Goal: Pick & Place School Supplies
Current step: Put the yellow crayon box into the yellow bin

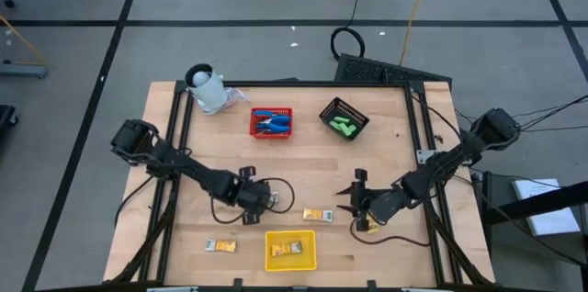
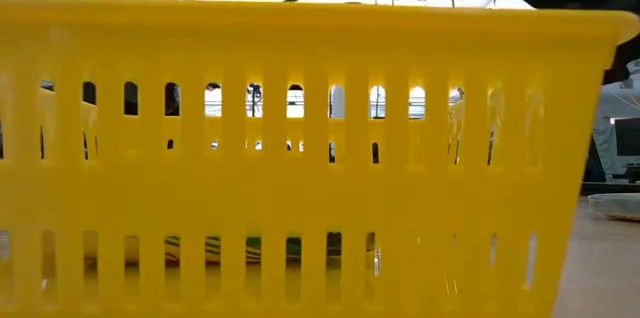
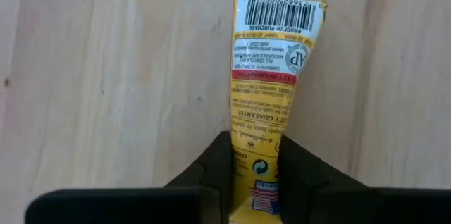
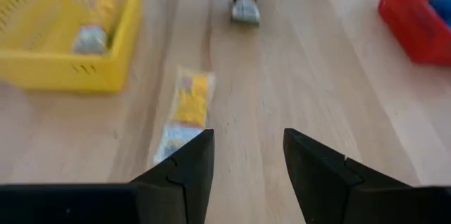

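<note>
Left gripper (image 3: pixel 255 175): low over the middle of the bench (image 1: pixel 220 140), fingers (image 3: pixel 208 171) closed on a yellow packet (image 3: pixel 271 76); the packet sticks out forward from between them, barcode end farthest out.
Right gripper (image 4: pixel 248 164): over the bench's right half, fingers (image 4: pixel 184 168) open with a plain gap, holding nothing.
Packet near right gripper (image 4: pixel 184 115): lies flat on the wood just ahead of the open fingers, untouched.
Yellow basket (image 1: pixel 290 260): at the bench's front edge, centre; one packet (image 1: pixel 287 249) inside. It fills the low view.
Loose packet, front left (image 1: pixel 220 246): on the bench, left of the yellow basket, apart from both arms.
Packet under right arm (image 1: pixel 367 226): yellow bit beside the right gripper; details too small to tell.
Red basket (image 1: pixel 271 133): back centre, holds blue-handled tools (image 1: pixel 270 123).
Black basket (image 1: pixel 344 119): back, right of the red one, holds green blocks (image 1: pixel 344 128).
White object (image 1: pixel 209 90): back left corner.
</note>
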